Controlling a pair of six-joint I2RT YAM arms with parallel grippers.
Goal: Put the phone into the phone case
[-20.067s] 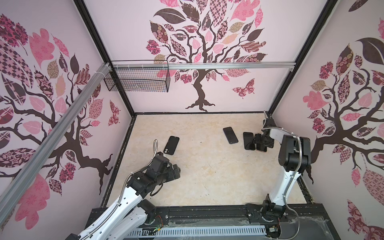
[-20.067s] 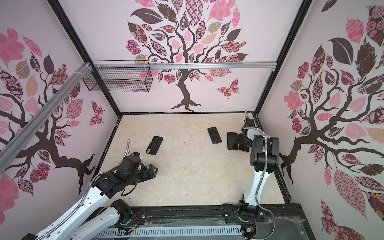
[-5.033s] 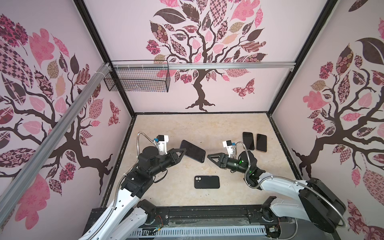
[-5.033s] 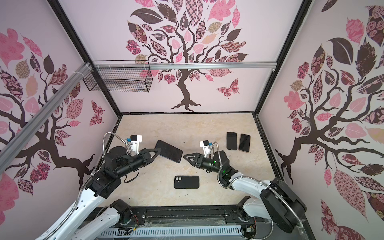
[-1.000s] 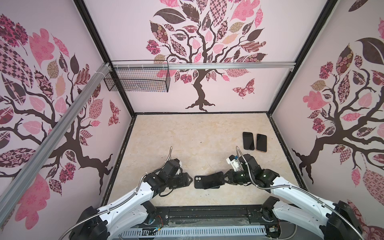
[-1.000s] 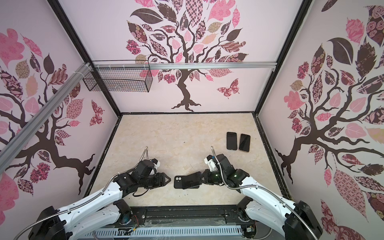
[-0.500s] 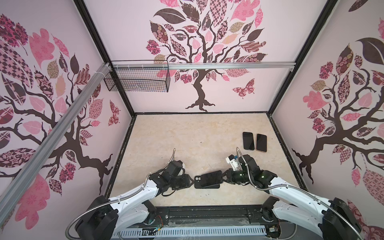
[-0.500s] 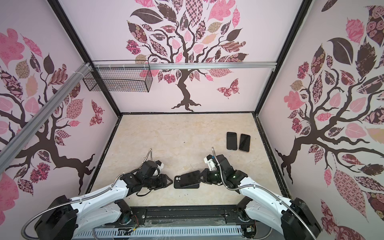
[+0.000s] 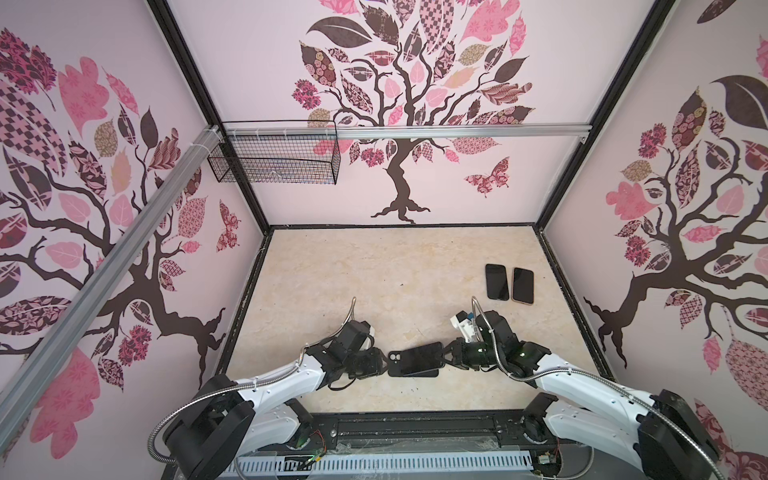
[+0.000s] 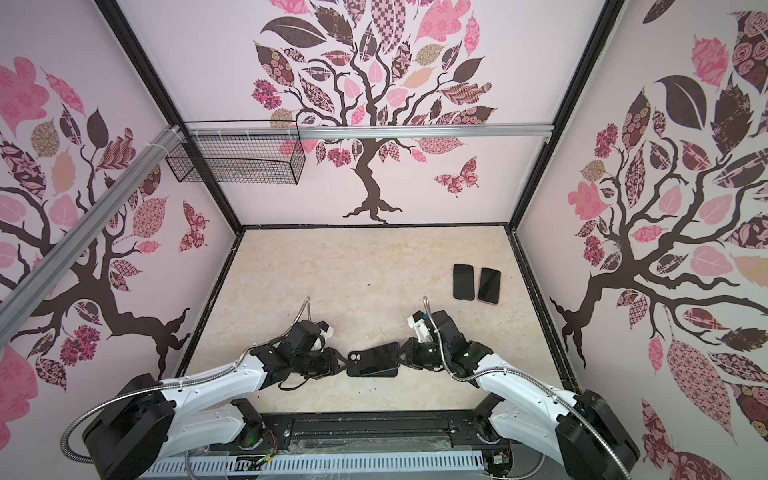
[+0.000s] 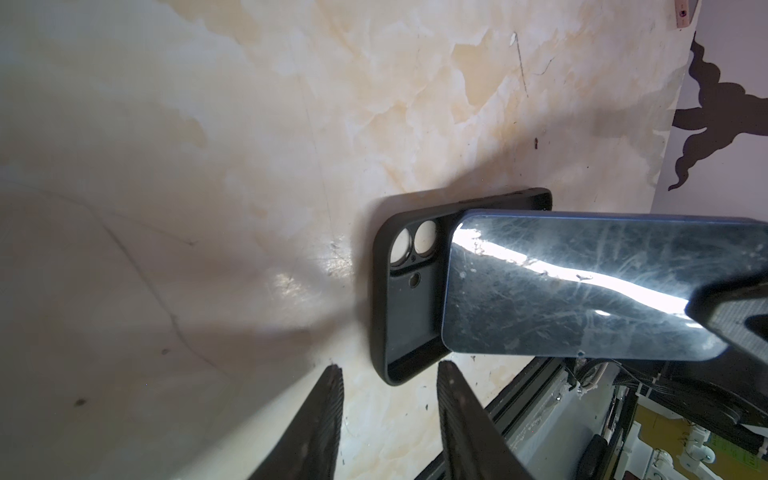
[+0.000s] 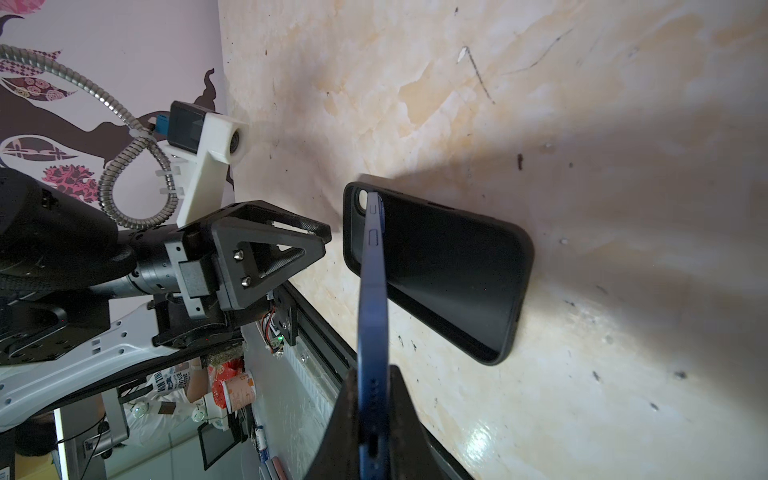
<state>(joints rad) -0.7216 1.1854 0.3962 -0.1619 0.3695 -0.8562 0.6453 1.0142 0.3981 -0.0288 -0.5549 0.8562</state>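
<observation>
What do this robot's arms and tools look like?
Left arm and right arm: white shells, black joints and bases. A ribbed silver cable runs along each to a white camera mount. The left tool and right tool are black, with triangular open-frame fingers; green light on the right wrist.

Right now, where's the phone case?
In a top view the phone case lies flat at front centre of the table, just right of the left gripper, under the tilted phone.

the marbled beige table (image 9: 374,270) carries a black case (image 9: 395,365), open side up, near its front edge; a dark phone (image 9: 497,281) and a pink-rimmed phone (image 9: 523,285) lie side by side at right.
</observation>
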